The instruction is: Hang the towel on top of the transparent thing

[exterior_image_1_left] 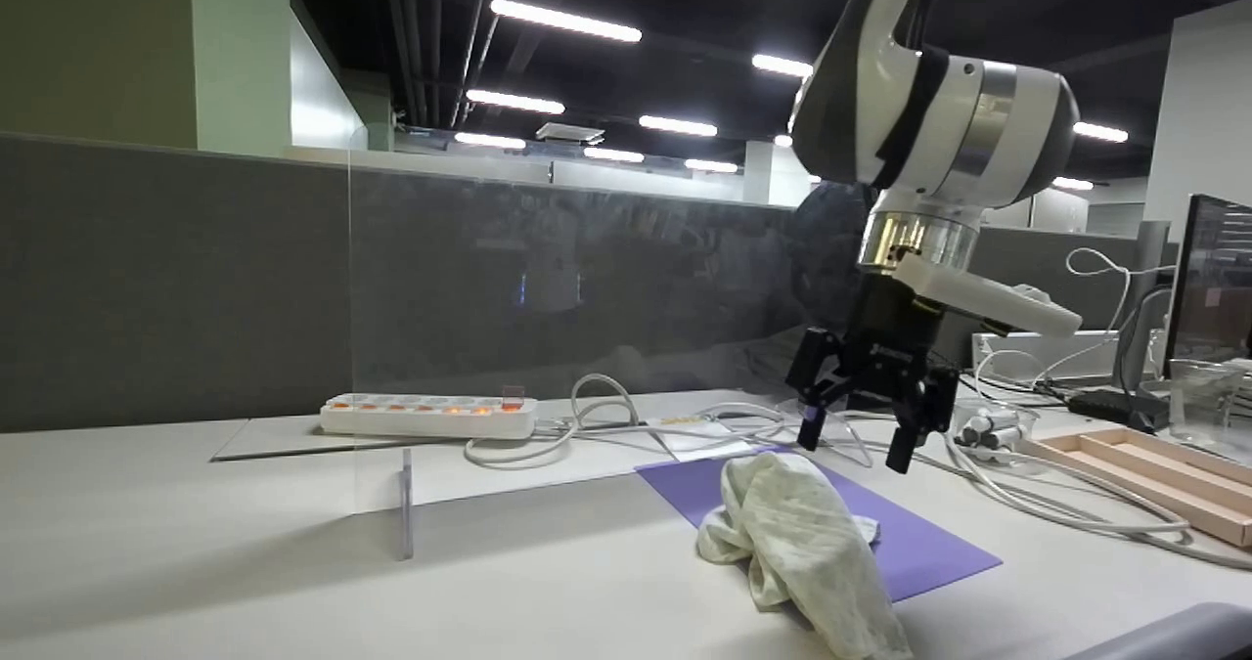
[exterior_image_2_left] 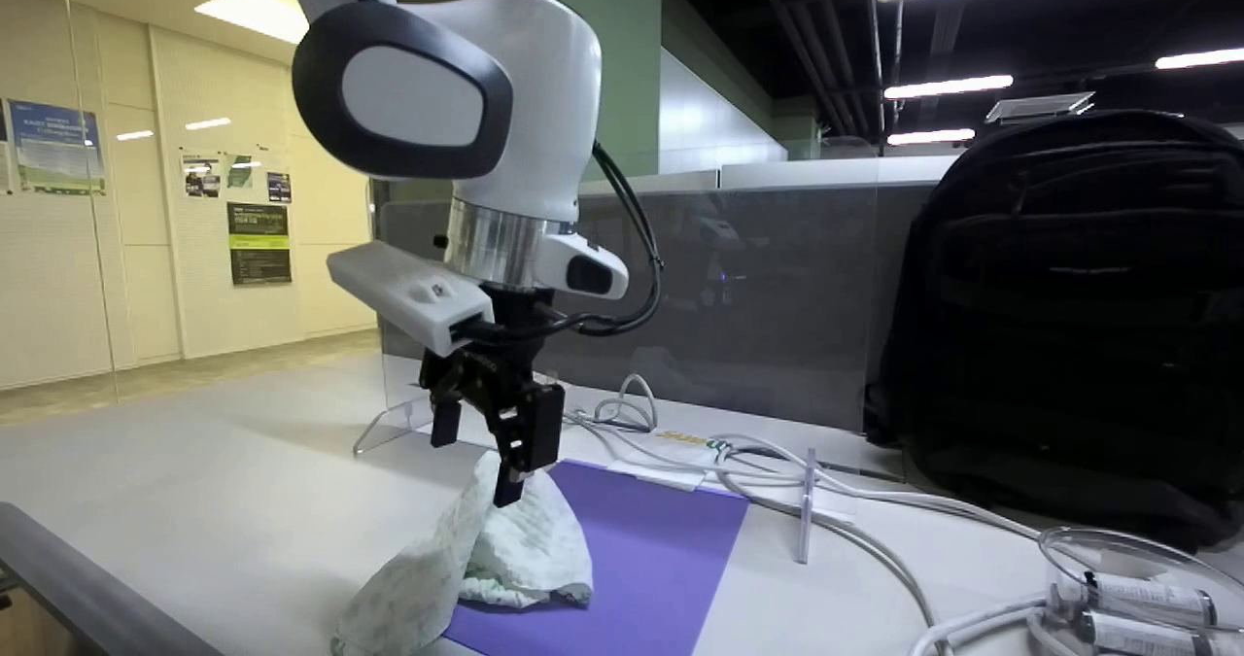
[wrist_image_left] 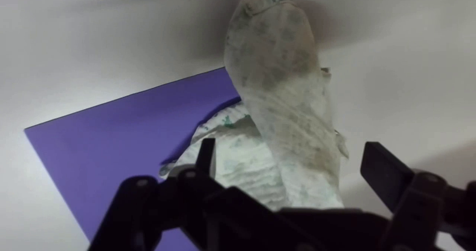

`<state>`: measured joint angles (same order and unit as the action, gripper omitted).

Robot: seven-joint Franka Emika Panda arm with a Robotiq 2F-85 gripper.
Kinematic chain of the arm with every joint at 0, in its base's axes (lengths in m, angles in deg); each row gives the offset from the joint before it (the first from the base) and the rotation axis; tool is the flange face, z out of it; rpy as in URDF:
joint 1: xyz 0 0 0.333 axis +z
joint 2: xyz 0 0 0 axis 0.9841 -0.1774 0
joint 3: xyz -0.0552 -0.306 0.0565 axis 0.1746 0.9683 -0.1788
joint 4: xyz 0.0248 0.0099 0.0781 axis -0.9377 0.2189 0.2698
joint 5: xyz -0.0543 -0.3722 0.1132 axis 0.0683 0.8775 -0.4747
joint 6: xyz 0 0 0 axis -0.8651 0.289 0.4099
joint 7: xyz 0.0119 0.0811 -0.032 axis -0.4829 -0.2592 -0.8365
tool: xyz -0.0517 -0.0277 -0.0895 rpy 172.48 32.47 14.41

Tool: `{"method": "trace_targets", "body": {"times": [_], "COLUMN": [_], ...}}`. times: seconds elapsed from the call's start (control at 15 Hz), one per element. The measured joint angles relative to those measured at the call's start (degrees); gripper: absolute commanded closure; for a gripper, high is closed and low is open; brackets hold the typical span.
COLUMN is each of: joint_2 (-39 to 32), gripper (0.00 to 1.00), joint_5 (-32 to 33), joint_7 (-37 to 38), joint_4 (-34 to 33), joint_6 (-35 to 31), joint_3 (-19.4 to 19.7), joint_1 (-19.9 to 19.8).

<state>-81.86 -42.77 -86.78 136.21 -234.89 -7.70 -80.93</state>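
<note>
Small pale lettering marks the black two-fingered pincer, too blurred for me to read. At the upper left of an exterior view, a blue-and-green wall poster and a dark wall poster with a lime band carry text too tiny to make out. I can't decipher the yellow and green lettering on the white sheet near the middle of that frame either, nor the print on the white dark-ended cylinders at lower right.

The pincer gapes wide, its fingers well apart and grasping nothing; it hangs close above the crumpled off-white cloth towel with faint green print, at the lower right in an exterior view, where both fingertips show clear of the cloth. The towel lies partly on the flat purple sheet and partly on the white tabletop. Behind it, left of centre there, stands the upright clear flat panel, apart from the towel.
</note>
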Motion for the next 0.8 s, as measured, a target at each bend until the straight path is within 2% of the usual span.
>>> {"method": "trace_targets", "body": {"times": [0.27, 0.33, 0.4, 0.8], "joint_2": [-3.89, -4.78, -5.69, -8.91], "gripper": [0.00, 0.25, 0.26, 0.68], "joint_5": [-4.69, -5.17, -5.52, -7.67], "joint_7": [-4.09, -4.72, -5.29, -7.01], "joint_4": [-1.84, -2.40, -2.90, -5.17], "joint_6": [-1.93, -2.28, -2.76, -3.10], "joint_3": [-1.72, -1.90, -2.05, -2.94], "joint_1": [0.87, 0.88, 0.87, 0.87]}}
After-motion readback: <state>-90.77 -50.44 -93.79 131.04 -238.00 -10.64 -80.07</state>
